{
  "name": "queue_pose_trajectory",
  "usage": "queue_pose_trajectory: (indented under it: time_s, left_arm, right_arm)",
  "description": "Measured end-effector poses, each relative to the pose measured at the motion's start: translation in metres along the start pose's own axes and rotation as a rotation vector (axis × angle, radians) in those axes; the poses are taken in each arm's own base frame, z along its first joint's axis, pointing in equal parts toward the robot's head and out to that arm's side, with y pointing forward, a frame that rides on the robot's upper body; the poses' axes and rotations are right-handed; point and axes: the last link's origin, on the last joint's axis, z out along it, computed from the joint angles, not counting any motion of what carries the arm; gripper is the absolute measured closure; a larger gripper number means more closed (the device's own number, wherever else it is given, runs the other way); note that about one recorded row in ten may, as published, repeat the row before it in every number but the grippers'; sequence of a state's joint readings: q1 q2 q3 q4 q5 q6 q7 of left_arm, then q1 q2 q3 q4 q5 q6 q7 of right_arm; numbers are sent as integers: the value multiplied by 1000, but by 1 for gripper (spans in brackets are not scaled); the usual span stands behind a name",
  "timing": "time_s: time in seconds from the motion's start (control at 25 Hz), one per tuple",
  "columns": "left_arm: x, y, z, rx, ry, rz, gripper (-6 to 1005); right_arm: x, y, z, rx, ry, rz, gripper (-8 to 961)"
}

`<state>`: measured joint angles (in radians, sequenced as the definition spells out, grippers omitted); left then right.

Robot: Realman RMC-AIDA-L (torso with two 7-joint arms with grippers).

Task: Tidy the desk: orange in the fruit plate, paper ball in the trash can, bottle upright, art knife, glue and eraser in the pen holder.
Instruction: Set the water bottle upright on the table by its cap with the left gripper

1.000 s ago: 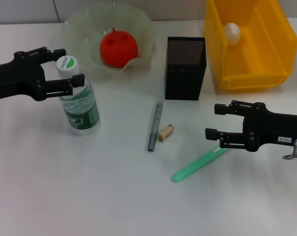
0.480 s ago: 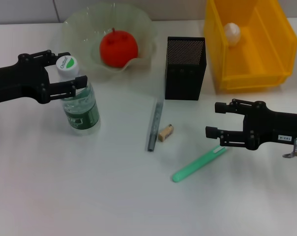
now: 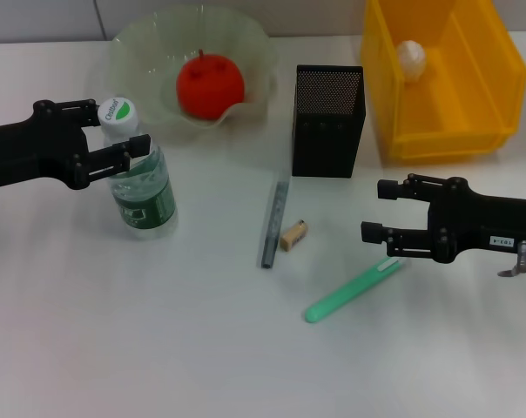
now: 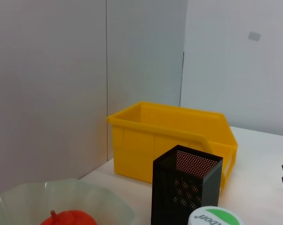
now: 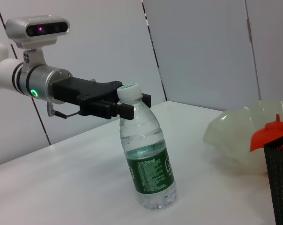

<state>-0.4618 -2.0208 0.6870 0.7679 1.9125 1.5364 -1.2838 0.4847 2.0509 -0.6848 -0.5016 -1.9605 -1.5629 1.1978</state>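
Bottle [image 3: 141,187] stands upright, so left pincer [image 3: 117,138], open around its neck, should go on closing; right pincer [image 3: 376,211] hovers open too.

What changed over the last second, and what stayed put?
The left hand, open around the bottle neck, sank slightly and began to close on the bottle, which stands upright. The right hand stayed put, open above the green stick. Orange, paper ball, pen holder, grey stick and eraser did not move.
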Motion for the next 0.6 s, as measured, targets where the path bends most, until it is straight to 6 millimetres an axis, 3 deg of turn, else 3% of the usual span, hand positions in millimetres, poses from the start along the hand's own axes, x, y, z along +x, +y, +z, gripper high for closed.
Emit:
queue_pose_trajectory:
  time_s: [0.12,0.6]
  left_arm:
    - [0,0,-1,-1,6,-2,484]
    - [7,-7,-11,55,78,-26,548]
  right_arm:
    - [0,0,0,-1,0,0,179]
    - [1,1,-1,-4,-1,2,179]
